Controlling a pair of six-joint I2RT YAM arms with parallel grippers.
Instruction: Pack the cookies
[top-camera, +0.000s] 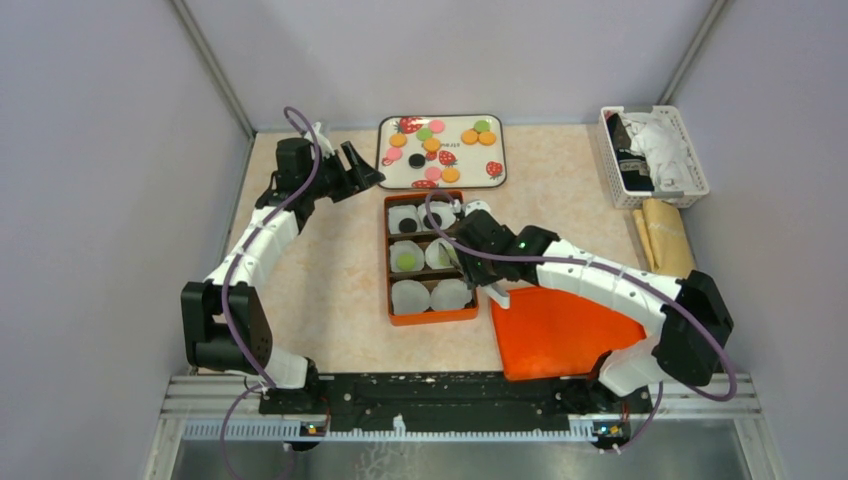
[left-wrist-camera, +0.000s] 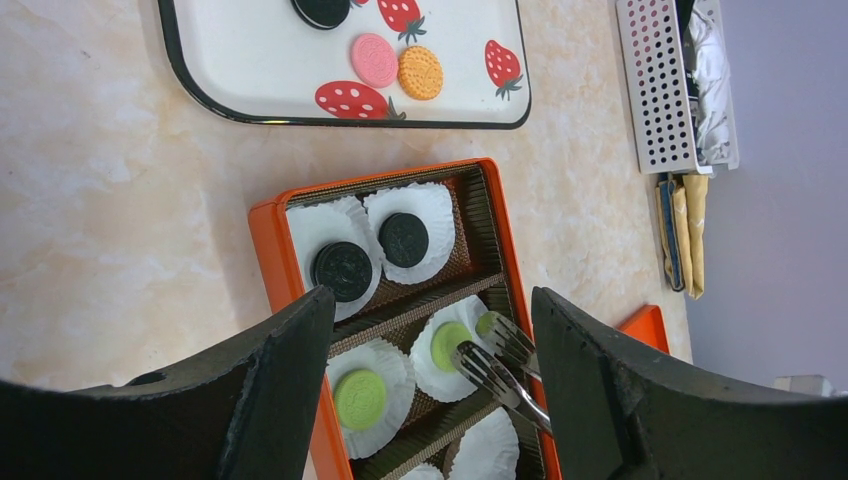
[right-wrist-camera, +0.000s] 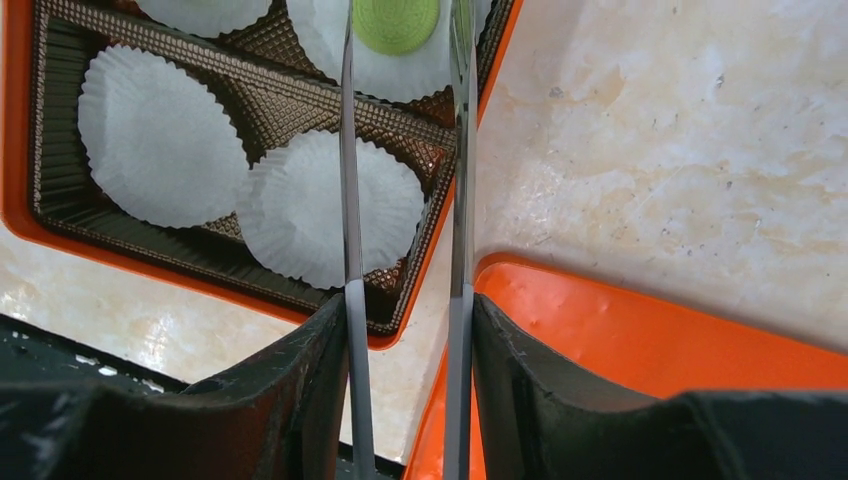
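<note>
Loose cookies, orange (top-camera: 470, 136), pink (top-camera: 437, 126), green (top-camera: 482, 126) and black (top-camera: 417, 160), lie on the strawberry-print tray (top-camera: 500, 150). The orange box (top-camera: 432, 316) holds paper cups. Its far row has two black cookies (left-wrist-camera: 342, 270), its middle row two green ones (left-wrist-camera: 360, 398), and its near cups (right-wrist-camera: 160, 135) are empty. My right gripper (right-wrist-camera: 405, 310) is shut on metal tongs (right-wrist-camera: 347, 200). The tong tips (left-wrist-camera: 500, 375) stand apart over the middle-right green cookie (right-wrist-camera: 396, 22). My left gripper (left-wrist-camera: 432, 300) is open and empty, hovering left of the tray (top-camera: 365, 170).
The orange box lid (top-camera: 560, 330) lies right of the box, under my right arm. A white perforated basket (top-camera: 655, 155) with cloth stands at the far right, with a folded yellow cloth (top-camera: 665, 235) in front of it. Grey walls close in both sides.
</note>
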